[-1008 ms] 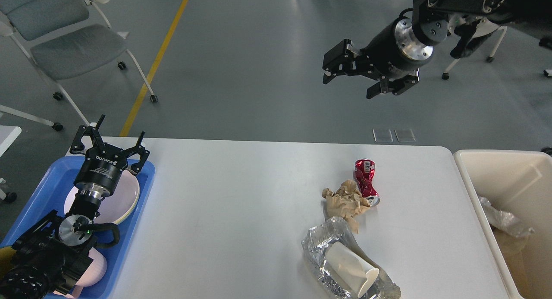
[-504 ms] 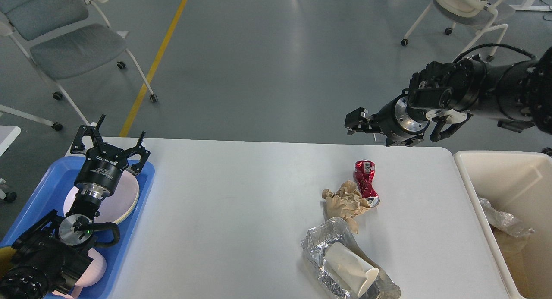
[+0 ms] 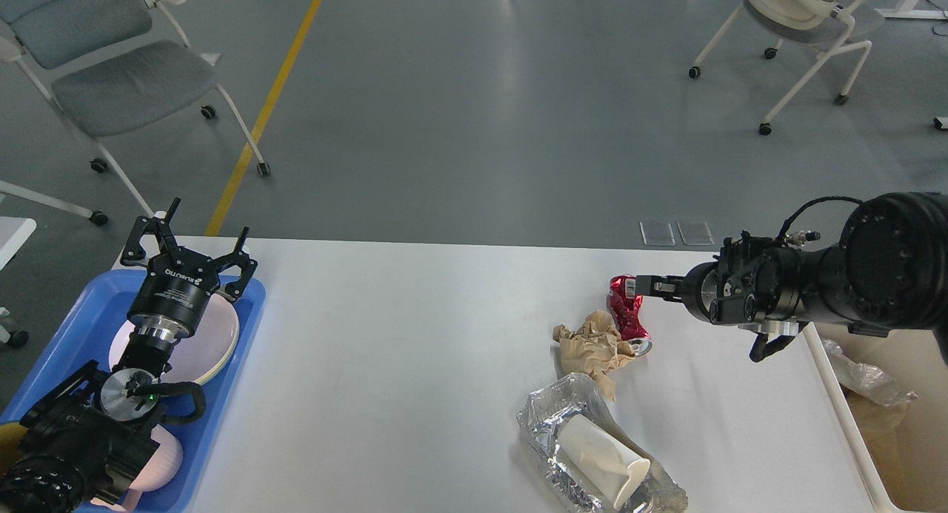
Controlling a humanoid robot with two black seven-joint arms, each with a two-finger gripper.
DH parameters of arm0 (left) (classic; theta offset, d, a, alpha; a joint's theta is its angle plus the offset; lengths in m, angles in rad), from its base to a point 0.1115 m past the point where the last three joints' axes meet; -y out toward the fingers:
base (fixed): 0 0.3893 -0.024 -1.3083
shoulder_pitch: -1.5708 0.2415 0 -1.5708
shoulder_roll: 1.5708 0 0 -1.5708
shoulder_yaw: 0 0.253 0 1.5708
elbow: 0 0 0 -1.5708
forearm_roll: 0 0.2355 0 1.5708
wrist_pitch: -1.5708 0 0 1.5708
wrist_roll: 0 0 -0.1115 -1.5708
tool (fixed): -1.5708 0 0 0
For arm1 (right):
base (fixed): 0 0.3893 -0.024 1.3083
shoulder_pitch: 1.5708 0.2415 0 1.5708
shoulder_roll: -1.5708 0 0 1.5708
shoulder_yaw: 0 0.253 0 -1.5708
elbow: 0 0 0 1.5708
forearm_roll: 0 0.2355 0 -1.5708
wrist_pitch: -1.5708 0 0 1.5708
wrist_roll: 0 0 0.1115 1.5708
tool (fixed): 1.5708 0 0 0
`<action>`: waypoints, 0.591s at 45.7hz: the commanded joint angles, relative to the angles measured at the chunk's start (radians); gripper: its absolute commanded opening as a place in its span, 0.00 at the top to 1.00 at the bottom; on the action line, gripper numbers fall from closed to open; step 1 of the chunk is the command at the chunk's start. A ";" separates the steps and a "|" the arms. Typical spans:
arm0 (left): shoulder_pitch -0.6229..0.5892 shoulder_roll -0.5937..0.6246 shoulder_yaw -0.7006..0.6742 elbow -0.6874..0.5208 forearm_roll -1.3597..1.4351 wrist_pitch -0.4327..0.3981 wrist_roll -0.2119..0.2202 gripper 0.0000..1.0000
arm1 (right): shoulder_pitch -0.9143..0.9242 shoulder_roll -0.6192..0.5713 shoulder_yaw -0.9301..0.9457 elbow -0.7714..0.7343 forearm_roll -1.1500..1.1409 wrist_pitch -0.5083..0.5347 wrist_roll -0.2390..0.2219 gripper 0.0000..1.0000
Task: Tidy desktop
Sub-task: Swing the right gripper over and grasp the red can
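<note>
The desktop (image 3: 407,350) is a wide white-grey tabletop. On its right half lie a crushed red can (image 3: 627,313), a crumpled brown paper (image 3: 592,346) touching it, and a foil wrapper (image 3: 544,424) with a white paper cup (image 3: 603,457) lying on it. My right gripper (image 3: 646,284) reaches in from the right, low over the desktop, with its fingertips in the air, overlapping the can's top right in view. It is seen edge-on, so its opening cannot be told. My left gripper (image 3: 189,239) is open and empty above a white plate (image 3: 218,339) in the blue tray (image 3: 59,343).
A cream bin (image 3: 852,431) with crumpled plastic inside stands off the desktop's right edge, partly hidden by my right arm. A second plate lies low in the tray under my left arm. Wheeled chairs stand on the floor at far left (image 3: 111,76) and far right (image 3: 807,17).
My right arm has swung down from high above the floor behind the table to a little above the desktop, its gripper still in the air and overlapping the red can's top in view. The left arm and the litter have not moved.
</note>
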 commanded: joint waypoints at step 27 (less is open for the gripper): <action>0.000 0.000 0.000 0.000 0.000 0.000 0.000 0.04 | -0.059 0.074 0.018 -0.022 -0.006 -0.033 0.006 0.00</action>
